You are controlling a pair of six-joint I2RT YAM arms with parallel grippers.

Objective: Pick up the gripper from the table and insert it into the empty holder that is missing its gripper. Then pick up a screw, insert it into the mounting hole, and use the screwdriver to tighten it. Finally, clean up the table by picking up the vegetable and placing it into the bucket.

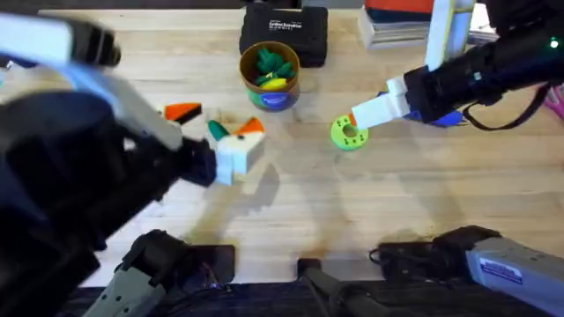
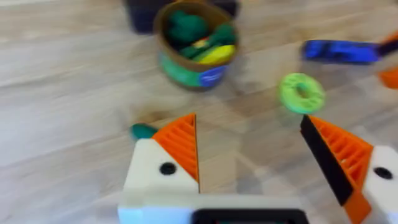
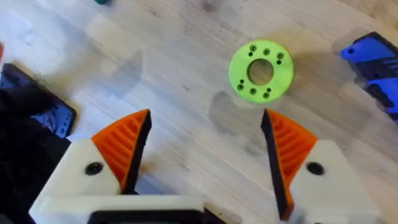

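Observation:
My left gripper (image 1: 249,141) (image 2: 249,127) hovers open over the table (image 1: 352,211), nothing between its orange fingers. The dark green vegetable (image 1: 216,130) (image 2: 143,130) lies just outside one finger. Beyond stands the bucket (image 1: 269,75) (image 2: 193,53), with green and yellow toy food inside. An orange wedge (image 1: 182,112) sits at my blurred left arm's edge; I cannot tell if it is the loose gripper. My right gripper (image 1: 357,119) (image 3: 206,121) is open and empty. The blue screwdriver (image 1: 449,119) (image 3: 373,62) (image 2: 339,51) lies beside it. Holder and screw are out of view.
A lime-green disc with holes (image 1: 350,134) (image 3: 261,70) (image 2: 301,93) lies just ahead of the right fingertips. A black box (image 1: 284,31) stands behind the bucket. Books or boxes (image 1: 397,22) sit at the back right. The left arm rises large and dark at the left.

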